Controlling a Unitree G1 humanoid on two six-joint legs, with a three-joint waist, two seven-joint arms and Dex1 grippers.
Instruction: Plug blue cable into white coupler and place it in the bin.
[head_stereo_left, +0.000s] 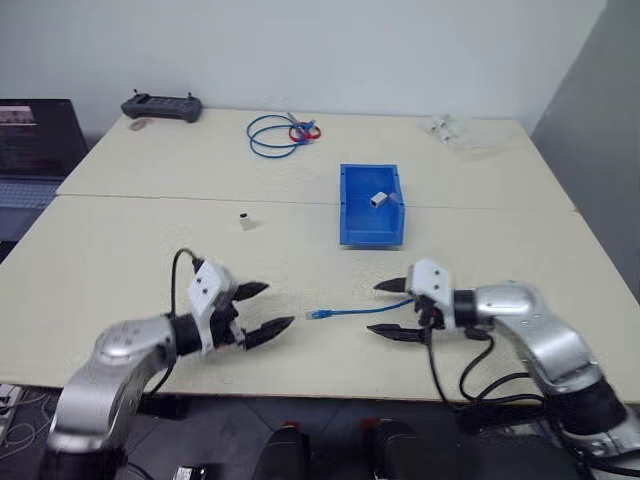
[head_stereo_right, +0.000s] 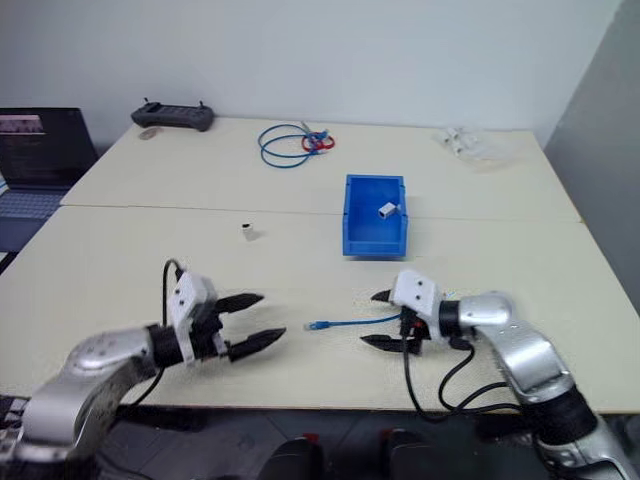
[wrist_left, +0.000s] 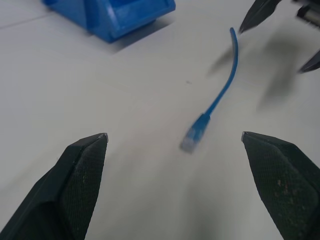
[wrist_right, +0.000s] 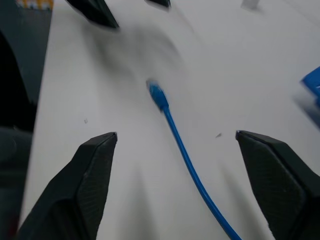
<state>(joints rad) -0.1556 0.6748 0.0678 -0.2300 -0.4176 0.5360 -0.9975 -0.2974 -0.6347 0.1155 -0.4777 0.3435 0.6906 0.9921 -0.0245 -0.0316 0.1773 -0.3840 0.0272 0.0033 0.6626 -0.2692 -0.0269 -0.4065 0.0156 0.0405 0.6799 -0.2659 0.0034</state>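
The blue cable lies loose on the table near its front edge, its clear plug pointing left. My left gripper is open just left of the plug, touching nothing. My right gripper is open around the cable's other end, its fingers above and below the strand without gripping it. In the wrist views the cable lies flat between wide-spread fingers. The white coupler stands alone farther back on the left. The blue bin sits behind the right gripper.
A greyish-white block lies inside the bin. At the back are a coiled darker-blue cable, red-handled scissors, a black controller and a clear plastic bag. A laptop is at the far left.
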